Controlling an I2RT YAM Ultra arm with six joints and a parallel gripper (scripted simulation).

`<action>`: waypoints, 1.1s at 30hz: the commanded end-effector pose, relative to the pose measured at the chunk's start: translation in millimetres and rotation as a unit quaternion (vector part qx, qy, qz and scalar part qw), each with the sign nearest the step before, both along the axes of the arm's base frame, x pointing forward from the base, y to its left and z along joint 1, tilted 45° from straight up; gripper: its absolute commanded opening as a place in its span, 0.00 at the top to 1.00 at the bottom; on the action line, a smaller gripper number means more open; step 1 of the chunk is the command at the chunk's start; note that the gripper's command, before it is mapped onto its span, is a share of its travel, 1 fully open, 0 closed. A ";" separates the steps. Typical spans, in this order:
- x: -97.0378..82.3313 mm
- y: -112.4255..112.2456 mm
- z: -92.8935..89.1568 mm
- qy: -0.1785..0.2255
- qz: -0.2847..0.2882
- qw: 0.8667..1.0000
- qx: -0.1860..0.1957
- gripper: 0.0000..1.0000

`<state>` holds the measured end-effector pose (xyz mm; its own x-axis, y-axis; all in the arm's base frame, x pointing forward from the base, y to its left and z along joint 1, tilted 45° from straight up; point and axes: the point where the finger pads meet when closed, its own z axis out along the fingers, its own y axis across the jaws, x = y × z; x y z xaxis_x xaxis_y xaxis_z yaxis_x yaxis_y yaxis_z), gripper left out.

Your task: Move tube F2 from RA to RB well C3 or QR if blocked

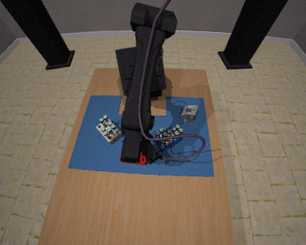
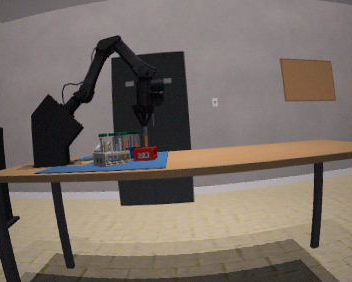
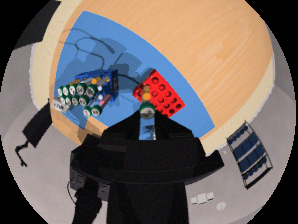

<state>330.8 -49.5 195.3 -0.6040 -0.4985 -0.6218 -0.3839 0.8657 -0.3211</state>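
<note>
Tool (image 1: 154, 156) (image 2: 144, 124) (image 3: 147, 113) pinching a green-capped tube (image 2: 145, 135) (image 3: 147, 111) upright, orange contents visible. In the exterior view, held directly above the red rack (image 2: 151, 153) (image 3: 172, 104); can't tell whether seated in a well. In the top view, mostly hidden behind the arm (image 1: 140, 82) (image 2: 95, 70). In the wrist view, many red wells exposed; in the exterior, only side faces. Blue rack (image 1: 176, 143) (image 2: 133, 153) (image 3: 111, 82), loaded with tubes, at 9 o'clock from red in the wrist view. White rack (image 1: 116, 140) (image 2: 105, 161), also loaded, at 10-11 o'clock from red in the top view; can't be made out in the wrist view. Grey box (image 1: 189, 113) at 1-2 o'clock from blue in the top view. Can't read for sure: dark marks on red's white side label and white cap discs, including the pinched one. No brand legible.
</note>
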 end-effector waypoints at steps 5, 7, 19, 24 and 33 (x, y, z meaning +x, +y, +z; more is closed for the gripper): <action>5.3 1.0 -3.5 -0.004 -0.001 1.000 -0.001 1.00; 4.7 1.9 -5.4 -0.003 0.000 1.000 0.000 1.00; 8.2 2.0 -7.1 -0.006 0.000 1.000 0.001 1.00; 10.6 2.8 -6.7 -0.009 0.001 1.000 0.001 1.00; 14.2 3.4 -6.5 -0.011 0.002 1.000 0.000 1.00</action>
